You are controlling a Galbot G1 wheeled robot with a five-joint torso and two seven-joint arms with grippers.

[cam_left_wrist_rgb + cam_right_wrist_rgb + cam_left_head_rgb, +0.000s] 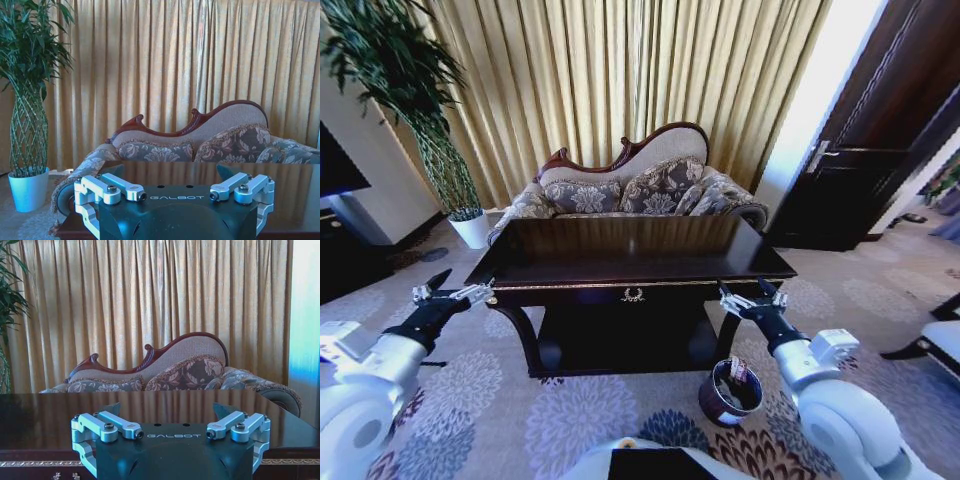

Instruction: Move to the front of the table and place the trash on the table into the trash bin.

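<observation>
Both grippers are held with fingers wide, the left gripper (447, 287) off the tabletop's (630, 255) left corner, the right gripper (752, 296) at its front right edge above the trash bin (728, 392) on open carpet (520, 400).

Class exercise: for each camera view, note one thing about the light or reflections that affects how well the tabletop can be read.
Head view: bright daylight by the door washes out the upper right, and the glossy table mirrors the curtain. Left wrist view: backlit curtain, with the curtain reflected in the tabletop. Right wrist view: a blown-out strip along one edge, and a sheen across the table's dark surface.
</observation>
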